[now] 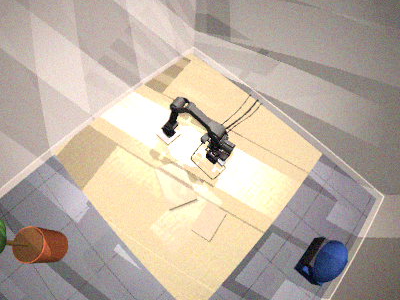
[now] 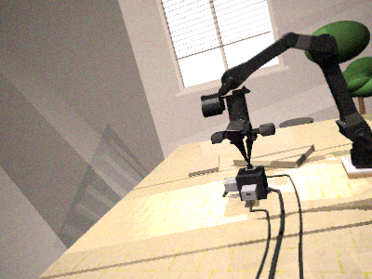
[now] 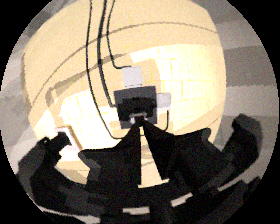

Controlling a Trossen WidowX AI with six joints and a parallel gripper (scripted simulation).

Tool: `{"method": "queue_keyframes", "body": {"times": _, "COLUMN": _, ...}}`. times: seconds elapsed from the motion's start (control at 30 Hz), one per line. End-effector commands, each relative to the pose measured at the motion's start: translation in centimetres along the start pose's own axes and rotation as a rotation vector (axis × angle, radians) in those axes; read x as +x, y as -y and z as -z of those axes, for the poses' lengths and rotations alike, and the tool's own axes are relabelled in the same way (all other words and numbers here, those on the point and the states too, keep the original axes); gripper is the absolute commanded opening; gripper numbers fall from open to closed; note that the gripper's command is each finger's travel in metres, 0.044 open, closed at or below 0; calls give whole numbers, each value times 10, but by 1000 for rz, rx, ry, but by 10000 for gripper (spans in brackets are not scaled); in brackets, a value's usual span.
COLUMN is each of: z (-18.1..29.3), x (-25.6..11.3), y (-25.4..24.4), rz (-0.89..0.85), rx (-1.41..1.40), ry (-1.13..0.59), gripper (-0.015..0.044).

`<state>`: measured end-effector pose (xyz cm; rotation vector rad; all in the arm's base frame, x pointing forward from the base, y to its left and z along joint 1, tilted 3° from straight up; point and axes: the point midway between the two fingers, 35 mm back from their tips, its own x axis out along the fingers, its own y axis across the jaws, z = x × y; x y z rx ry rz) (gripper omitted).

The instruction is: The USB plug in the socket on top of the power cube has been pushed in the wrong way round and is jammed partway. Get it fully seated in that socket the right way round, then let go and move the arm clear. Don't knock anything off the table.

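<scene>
The black power cube (image 2: pixel 251 179) (image 3: pixel 136 93) stands on the table, with leads running from it. My gripper (image 2: pixel 249 166) (image 3: pixel 140 122) points down over the top of the cube, its fingertips nearly together. It is shut on the USB plug (image 3: pixel 137 118), a small light piece at the fingertips by the cube's top. The fingers hide most of the plug. How deep it sits and which way round it is cannot be told. In the top view the arm covers the cube.
Light plugs (image 2: pixel 248 192) (image 3: pixel 133 76) stick out from the cube's sides, close to the fingers. Dark cables (image 2: pixel 282 214) (image 3: pixel 100 55) run over the table. A flat slab (image 1: pixel 210 222) and a larger flat panel (image 1: pixel 175 182) lie beyond the cube.
</scene>
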<state>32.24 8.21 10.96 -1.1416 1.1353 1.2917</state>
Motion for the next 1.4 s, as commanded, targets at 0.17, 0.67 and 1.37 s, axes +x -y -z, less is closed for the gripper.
{"method": "queue_keyframes", "body": {"times": 0.17, "z": 0, "x": 2, "y": 0, "rz": -3, "rx": -1, "ry": 2, "gripper": 0}}
{"method": "queue_keyframes", "body": {"times": 0.67, "z": 0, "x": 0, "y": 0, "rz": 0, "rx": 0, "ry": 0, "gripper": 95}}
{"method": "queue_keyframes", "body": {"times": 1.37, "z": -1, "x": -11, "y": 0, "rz": 1, "rx": 0, "ry": 0, "gripper": 95}}
